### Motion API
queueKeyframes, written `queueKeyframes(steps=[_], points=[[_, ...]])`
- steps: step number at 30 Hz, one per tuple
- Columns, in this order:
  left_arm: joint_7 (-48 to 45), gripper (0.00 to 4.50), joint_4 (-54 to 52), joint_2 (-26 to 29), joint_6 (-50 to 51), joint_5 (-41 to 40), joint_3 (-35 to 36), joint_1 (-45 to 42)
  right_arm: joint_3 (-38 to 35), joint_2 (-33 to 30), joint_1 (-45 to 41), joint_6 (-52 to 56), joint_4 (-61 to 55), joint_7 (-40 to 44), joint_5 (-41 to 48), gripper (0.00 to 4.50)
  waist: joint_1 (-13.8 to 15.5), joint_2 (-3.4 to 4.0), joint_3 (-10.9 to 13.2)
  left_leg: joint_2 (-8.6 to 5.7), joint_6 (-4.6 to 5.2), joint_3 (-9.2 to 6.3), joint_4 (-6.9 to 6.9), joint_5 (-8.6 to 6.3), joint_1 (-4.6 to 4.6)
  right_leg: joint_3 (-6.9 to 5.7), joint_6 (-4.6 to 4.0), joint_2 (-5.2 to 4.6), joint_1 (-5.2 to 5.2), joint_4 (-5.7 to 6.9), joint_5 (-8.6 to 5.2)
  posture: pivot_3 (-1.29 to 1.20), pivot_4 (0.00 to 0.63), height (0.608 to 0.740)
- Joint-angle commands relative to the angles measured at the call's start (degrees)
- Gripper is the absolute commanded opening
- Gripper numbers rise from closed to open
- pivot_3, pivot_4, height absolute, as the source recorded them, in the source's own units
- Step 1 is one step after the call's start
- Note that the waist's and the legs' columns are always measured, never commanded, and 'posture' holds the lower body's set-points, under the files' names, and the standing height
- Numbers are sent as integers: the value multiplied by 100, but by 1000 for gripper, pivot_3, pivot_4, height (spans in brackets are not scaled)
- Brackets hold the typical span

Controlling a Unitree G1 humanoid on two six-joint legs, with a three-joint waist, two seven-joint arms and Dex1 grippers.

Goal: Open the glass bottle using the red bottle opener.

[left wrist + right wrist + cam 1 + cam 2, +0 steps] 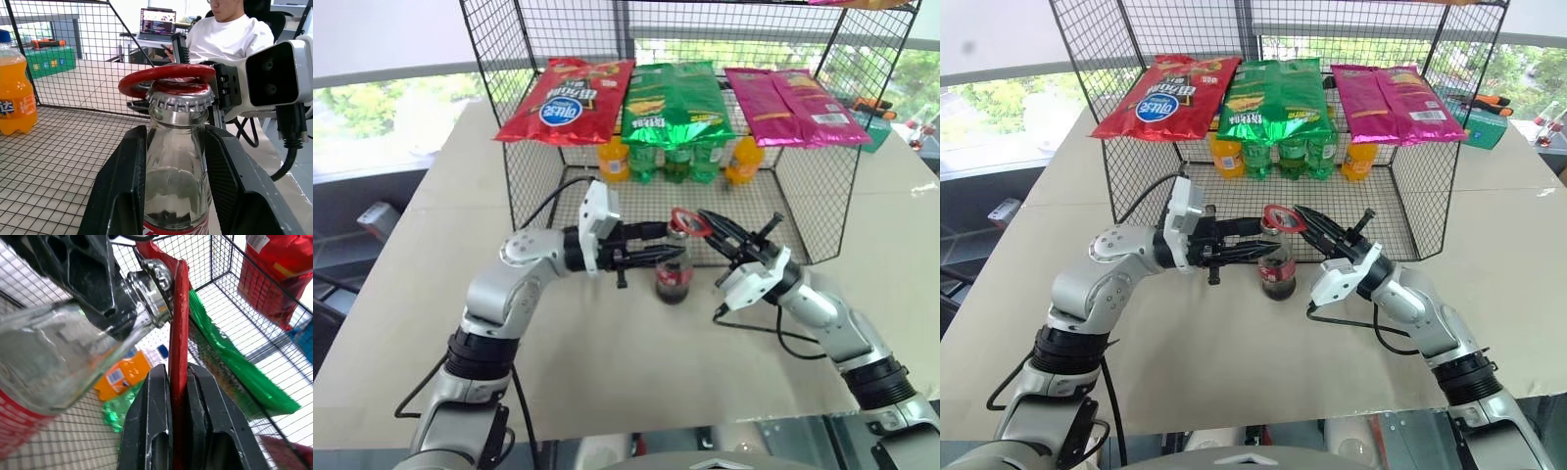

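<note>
- Beige tabletop (pixel 607 343) carries everything, with a wire rack (pixel 822 196) of snack bags and drink bottles at its far side.
- Nearest my left gripper (pixel 656 257), the glass bottle (pixel 674 279) stands upright on the table; my two black fingers (pixel 122 186) flank its neck just under the cap, clasping it or nearly so.
- Just past the neck, my right gripper (pixel 720 230) is clenched on the handle of the red bottle opener (pixel 690 221), whose ring head lies over the crown cap (pixel 180 98).
- To do this well, I judge I should hold the neck firmly, seat the ring's lip under the cap edge, then lever up slowly so the bottle stays upright.
- Whether the lip already catches under the cap I cannot make out; the ring hides that edge.
- Beyond the rack, a person in a white shirt (pixel 230 36) sits, cut off at the frame's top.
</note>
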Motion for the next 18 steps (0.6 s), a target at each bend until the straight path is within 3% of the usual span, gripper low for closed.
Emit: queueKeyframes(steps=[1, 7, 18], points=[[-9, 1190, -41, -27, 60, 32, -193, 26, 547, -75, 199, 24, 4, 681, 10, 0, 3, 0, 0, 0, 0, 0, -3, 0, 0, 0, 0, 0, 0, -2, 0, 0, 150, 740], [20, 1188, -65, -79, 87, 32, -200, 14, 838, -83, 297, 74, 86, 1085, 105, 0, 7, 0, 0, -1, 0, 0, -10, 0, 1, -1, 0, -2, 0, -5, 0, 0, 150, 740], [143, 1185, -48, -201, 196, 61, -220, -66, 1188, 166, 242, -557, 933, 817, -692, 0, 3, -1, -16, -1, 0, 1, -11, 0, 12, -1, 1, -3, 6, -5, -1, 0, 150, 740]])
